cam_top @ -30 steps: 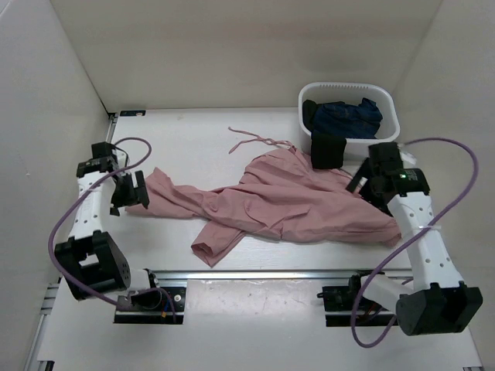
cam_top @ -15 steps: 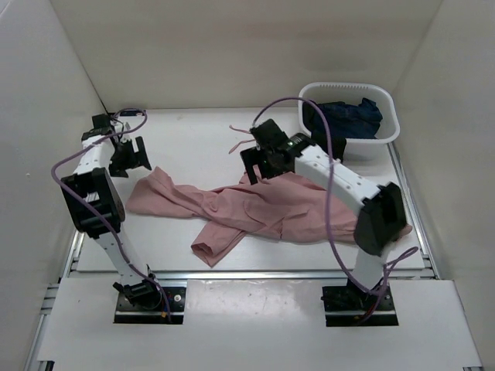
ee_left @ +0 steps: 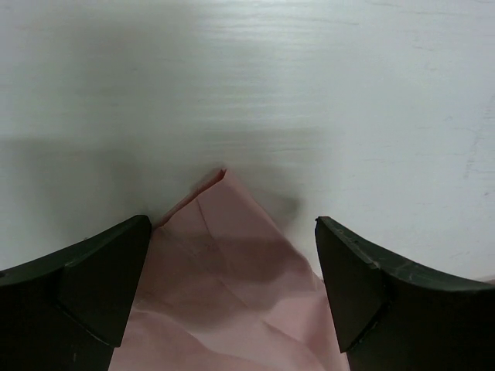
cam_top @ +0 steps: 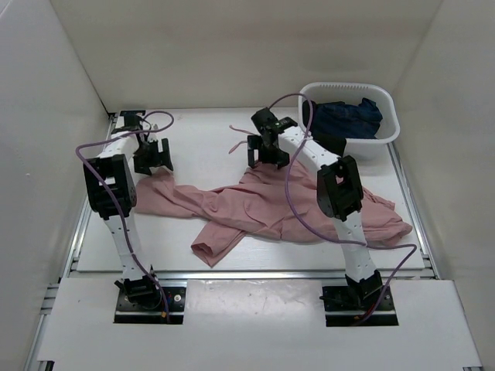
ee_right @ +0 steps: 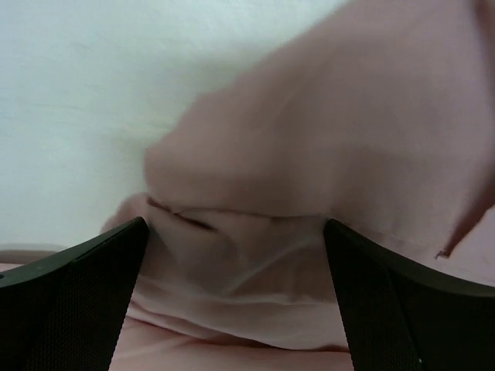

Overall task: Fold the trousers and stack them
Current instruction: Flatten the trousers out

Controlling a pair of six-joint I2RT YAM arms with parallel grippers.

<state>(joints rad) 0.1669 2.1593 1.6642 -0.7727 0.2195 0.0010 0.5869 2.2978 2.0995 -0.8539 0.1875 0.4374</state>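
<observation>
Crumpled pink trousers (cam_top: 271, 209) lie unfolded. The left gripper (cam_top: 152, 162), jaws apart, hovers over a hem corner; the right gripper (cam_top: 265, 158), also wide, over the waist. Likely next: pinch both.

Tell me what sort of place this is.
Probably a robotics lab test cell: plain white walls box in the table, the left arm and right arm are bolted at its near edge, and dusty-pink trousers lie beside a white basket.

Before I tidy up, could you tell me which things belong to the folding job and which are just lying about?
Job: pink trousers, left claw, right claw.
Lying about: white basket, navy garment inside it.
</observation>
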